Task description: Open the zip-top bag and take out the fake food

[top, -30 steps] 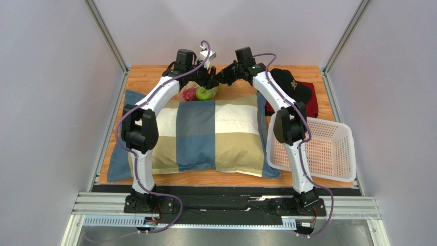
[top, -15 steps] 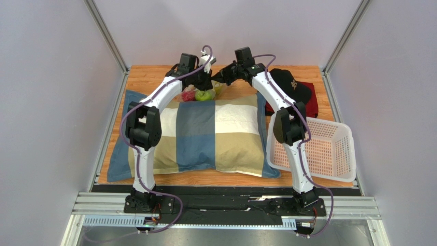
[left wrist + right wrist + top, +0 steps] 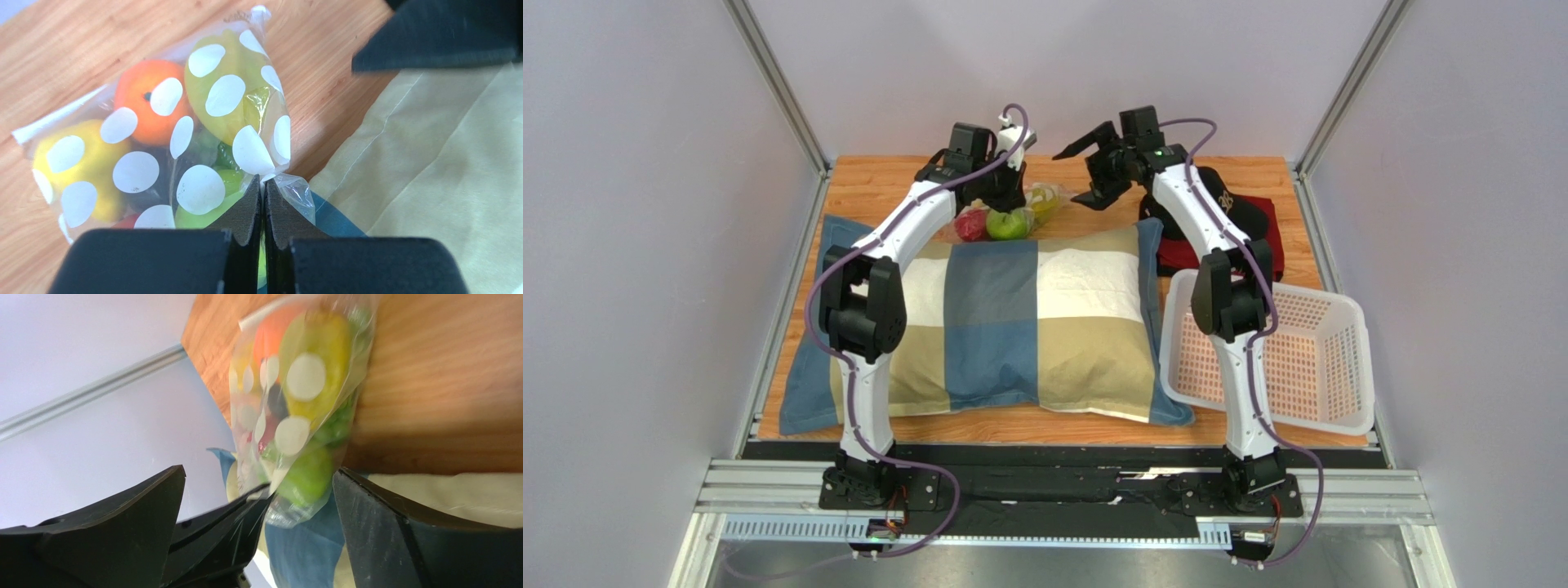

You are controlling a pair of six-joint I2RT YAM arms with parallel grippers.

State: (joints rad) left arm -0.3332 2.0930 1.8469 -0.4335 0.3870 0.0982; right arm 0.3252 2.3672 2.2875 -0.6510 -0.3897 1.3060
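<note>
Where the pillow's [image 3: 1038, 321] far edge gives way to bare wood, the zip-top bag [image 3: 166, 138] lies on the surface [image 3: 879, 184]. It sits just beyond that edge, behind the pillow's middle, with its near corner reaching the pillow's blue-trimmed border. The fake food [image 3: 144, 98] is packed inside: an orange piece, yellow and yellow-green ones, green ones and a sliver of red show through the white-dotted plastic. Whether the bag's mouth is parted I cannot tell.

The left pincer [image 3: 263, 191] has its jaws pressed together on that near corner, a crumple of clear plastic pinched between them. The right pincer [image 3: 1085, 168] hangs beyond the pillow's far edge, right of the bag and apart from it. Its jaws are spread wide and grip nothing.

Bare wood runs along the pillow's far edge on both sides of the bag. A dark cap [image 3: 1225, 196] on a red cloth [image 3: 1261, 255] sits off the pillow's far right corner. A white perforated basket [image 3: 1308, 355] lies against the pillow's right edge.
</note>
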